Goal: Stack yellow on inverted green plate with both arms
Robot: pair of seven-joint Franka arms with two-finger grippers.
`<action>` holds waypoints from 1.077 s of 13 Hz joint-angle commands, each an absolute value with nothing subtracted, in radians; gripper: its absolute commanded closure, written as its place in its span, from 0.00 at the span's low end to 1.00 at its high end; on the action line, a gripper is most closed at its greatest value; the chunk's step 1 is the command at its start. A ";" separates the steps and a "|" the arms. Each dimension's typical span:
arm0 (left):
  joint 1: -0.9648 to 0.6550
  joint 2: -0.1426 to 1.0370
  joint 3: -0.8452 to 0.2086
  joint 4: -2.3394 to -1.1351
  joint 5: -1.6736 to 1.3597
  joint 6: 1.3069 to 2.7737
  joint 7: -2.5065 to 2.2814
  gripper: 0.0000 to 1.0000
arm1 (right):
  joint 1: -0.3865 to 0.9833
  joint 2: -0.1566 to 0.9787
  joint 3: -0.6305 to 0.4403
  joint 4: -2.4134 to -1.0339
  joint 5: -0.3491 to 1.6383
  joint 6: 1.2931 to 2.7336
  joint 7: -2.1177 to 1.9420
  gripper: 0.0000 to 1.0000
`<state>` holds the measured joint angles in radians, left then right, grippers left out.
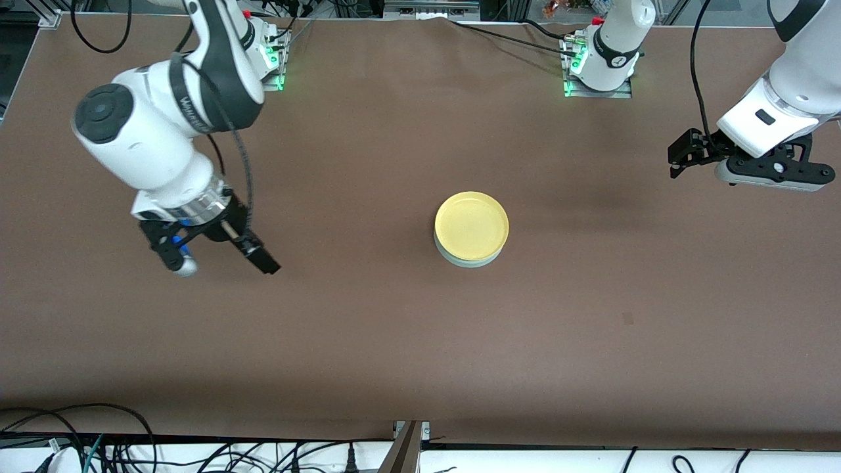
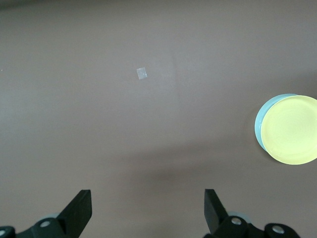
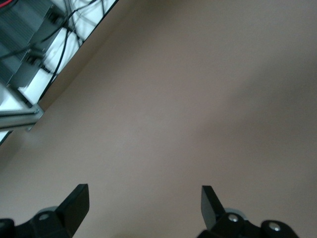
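At the hub of the brown table (image 1: 368,341), read as a clock face in the front view with twelve at the arms' bases: yellow plate (image 1: 471,225), hollow side up, resting on the green plate (image 1: 470,262). Only a pale mint crescent of the lower plate on show at the six o'clock edge, and another sliver in the left wrist view beside the yellow disc (image 2: 292,130). Whether seated dead centre or slightly off: cannot tell, since the slanted views could account for the crescent.

Out toward nine o'clock, right gripper (image 1: 220,263), hanging over bare tabletop, fingers spread wide, nothing between them; same spread and same emptiness in its own wrist view (image 3: 143,194).

Out toward two o'clock, left gripper (image 1: 683,156), likewise over bare tabletop, fingers parted and empty (image 2: 148,198), stack in sight at the fringe of its wrist view.

Both well apart from the plates, neither touching anything.

Judged step: stacking itself apparently done, with only the closing stage in hand.

Judged next move: little more than keeping both grippers clear of the stack. If any correction is wanted, a gentle centring nudge on the yellow rim, low and slow, so as not to slide it off the smooth upturned base below.
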<state>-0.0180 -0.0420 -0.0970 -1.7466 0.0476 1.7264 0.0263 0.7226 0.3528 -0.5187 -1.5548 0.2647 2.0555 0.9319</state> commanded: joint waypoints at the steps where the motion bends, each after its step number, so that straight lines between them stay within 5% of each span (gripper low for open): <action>1: -0.020 -0.028 -0.095 -1.710 0.038 1.700 0.037 0.00 | 0.715 0.318 -0.590 -1.523 0.247 1.965 0.827 0.00; 5: -0.020 -0.028 -0.095 -1.710 0.038 1.700 0.034 0.00 | 0.556 0.158 -0.520 -1.589 0.161 1.756 0.461 0.00; 9: -0.021 -0.028 -0.104 -1.710 0.040 1.700 0.032 0.00 | 0.352 -0.007 -0.246 -1.736 -0.013 1.675 0.293 0.00; 12: -0.021 -0.028 -0.126 -1.710 0.040 1.700 0.031 0.00 | 0.033 -0.034 0.079 -1.747 -0.031 1.541 0.115 0.00; 14: -0.020 -0.028 -0.126 -1.709 0.040 1.698 0.031 0.00 | 0.023 -0.035 0.094 -1.714 -0.034 1.500 0.112 0.00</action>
